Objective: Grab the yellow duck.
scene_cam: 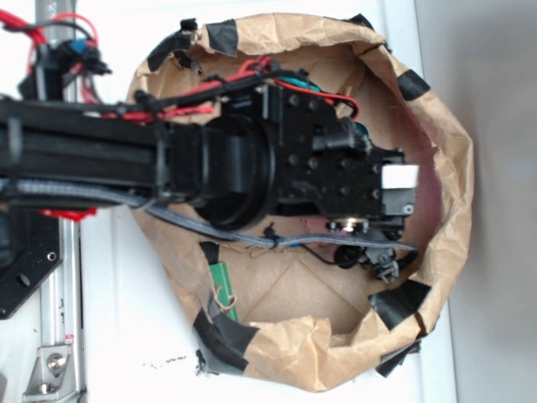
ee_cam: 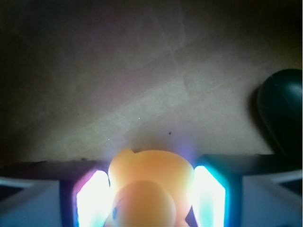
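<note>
The black robot arm (scene_cam: 210, 164) reaches over a taped brown paper bag (scene_cam: 445, 185), its head inside the bag's rim and covering the bag's floor.

Exterior bright, washed-out white, wrist dim, glaring finger pads (ee_cam: 92, 201), soft focus

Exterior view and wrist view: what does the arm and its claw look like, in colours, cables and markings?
The arm is black and boxy with visible screws, a round black joint, red wires along the top and a grey braided cable underneath. A white tag sits near the tip. In the wrist view the claw has pale fingers glaring white with bluish-purple edges.
</note>
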`<state>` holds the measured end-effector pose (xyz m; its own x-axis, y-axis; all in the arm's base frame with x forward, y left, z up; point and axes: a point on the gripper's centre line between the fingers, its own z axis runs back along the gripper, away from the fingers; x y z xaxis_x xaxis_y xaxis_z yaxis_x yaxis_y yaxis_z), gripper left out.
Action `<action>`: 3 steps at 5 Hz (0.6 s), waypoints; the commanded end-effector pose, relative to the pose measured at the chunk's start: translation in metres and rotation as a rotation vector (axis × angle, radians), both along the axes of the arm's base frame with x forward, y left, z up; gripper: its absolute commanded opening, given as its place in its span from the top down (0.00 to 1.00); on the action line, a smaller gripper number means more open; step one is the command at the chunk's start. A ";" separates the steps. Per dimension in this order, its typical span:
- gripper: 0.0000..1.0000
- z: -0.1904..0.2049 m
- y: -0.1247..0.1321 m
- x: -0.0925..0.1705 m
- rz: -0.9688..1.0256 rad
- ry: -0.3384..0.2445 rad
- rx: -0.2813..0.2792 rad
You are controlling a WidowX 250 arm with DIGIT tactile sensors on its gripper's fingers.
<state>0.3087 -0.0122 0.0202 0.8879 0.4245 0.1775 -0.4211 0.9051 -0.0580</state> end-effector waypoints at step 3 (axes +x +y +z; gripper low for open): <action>1.00 0.151 0.029 -0.034 -0.109 -0.090 -0.017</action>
<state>0.2707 0.0043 0.1548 0.9274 0.3188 0.1960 -0.3056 0.9474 -0.0949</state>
